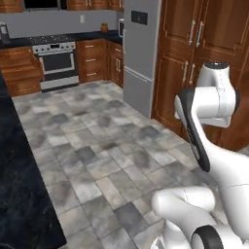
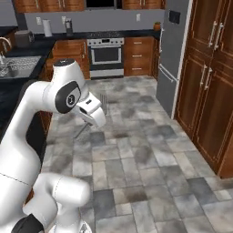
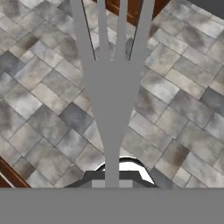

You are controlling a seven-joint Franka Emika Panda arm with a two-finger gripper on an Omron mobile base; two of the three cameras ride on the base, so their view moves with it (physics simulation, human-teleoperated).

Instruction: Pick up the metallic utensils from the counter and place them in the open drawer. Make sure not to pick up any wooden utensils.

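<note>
The gripper (image 2: 101,108) is pressed tight on a grey metal fork (image 3: 111,94). In the hand view the fork's thin handle comes up from between the gripper's tips at the bottom. The fork gets wide in the middle and splits into four long prongs. The prongs point straight away from the gripper, toward the top of that view. The long line of the fork runs across the way the gripper points.

In the right base view the fork is a thin grey shape in front of the gripper. Its prongs stick up just past the white hand, and a slim grey line runs down and to the left below the hand.

The fork is in the air. Far below it is the grey stone tile floor (image 3: 52,83). A strip of reddish-brown wood (image 3: 131,8) lies past the prong tips, and another bit of wood (image 3: 11,175) sits low beside the gripper's tips.

The black tabletop (image 1: 19,185) lies off to the robot's left side. In the right base view a dark tabletop with a sink (image 2: 16,66) is also on the left, behind the arm.
</note>
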